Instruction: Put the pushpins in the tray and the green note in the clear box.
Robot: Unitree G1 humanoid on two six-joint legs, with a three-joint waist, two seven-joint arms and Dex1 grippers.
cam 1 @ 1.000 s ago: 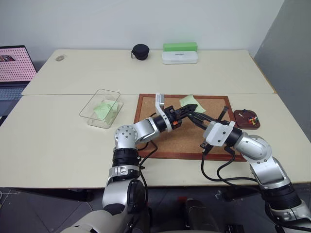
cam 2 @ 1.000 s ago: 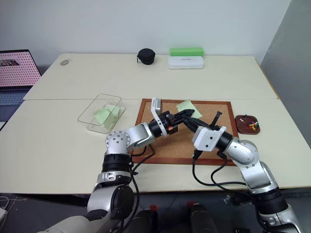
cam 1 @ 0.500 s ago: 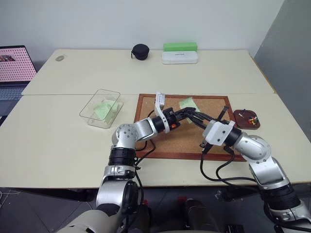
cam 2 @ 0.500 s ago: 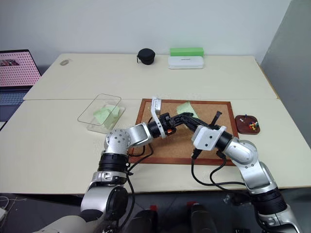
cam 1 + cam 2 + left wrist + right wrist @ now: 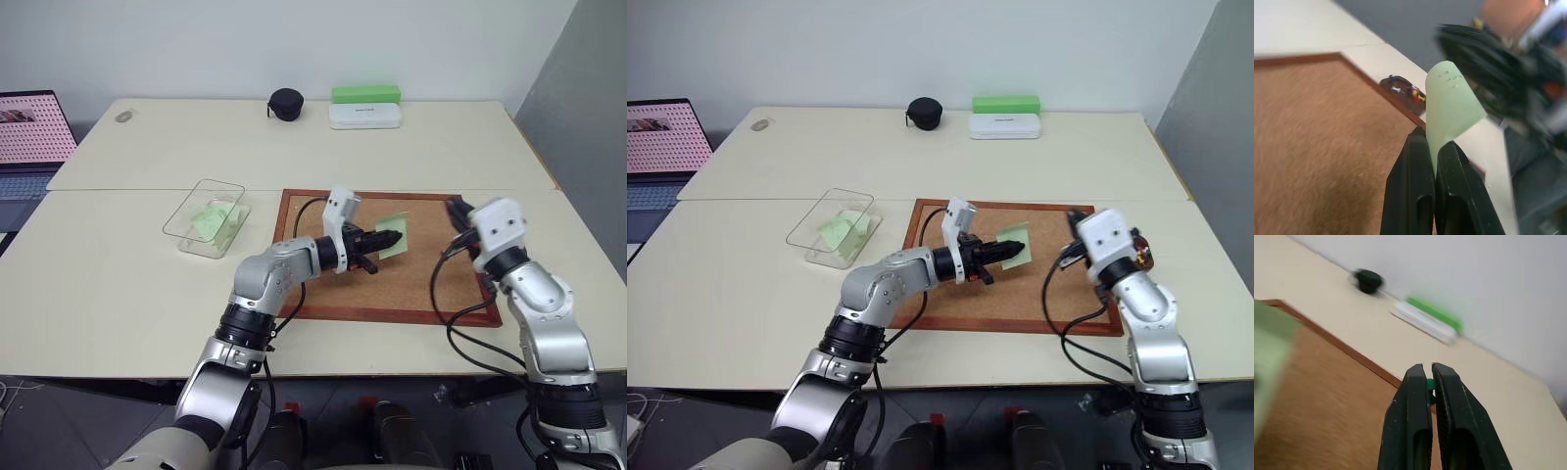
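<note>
Since a second ago the right gripper (image 5: 453,208) has swung away from the middle of the cork board (image 5: 323,294) toward its far right corner, while the left gripper (image 5: 392,238) has rolled over and now carries the green note (image 5: 393,236) clear of the cork.

From the head views, the left jaws are pressed together on one edge of the note, which sticks out past the fingertips above the board. The clear box (image 5: 205,217) sits well off to the left arm's side, with green paper already inside. The tray (image 5: 1141,253) lies just behind the right gripper, mostly hidden by its wrist.

In the left wrist view, the note (image 5: 1449,105) rises curled from between the closed fingers (image 5: 1411,183); beyond them the tray (image 5: 1403,89) shows several pushpins (image 5: 1415,92) in it.

In the right wrist view, the jaws are pinching a small green pushpin (image 5: 1430,384) at their tips, with the board edge beneath.

Both pick-ups look done and the carrying is under way. Next, I judge, the right arm needs to bring its pin over the tray and let go, and the left must swing the note back across to the box.
</note>
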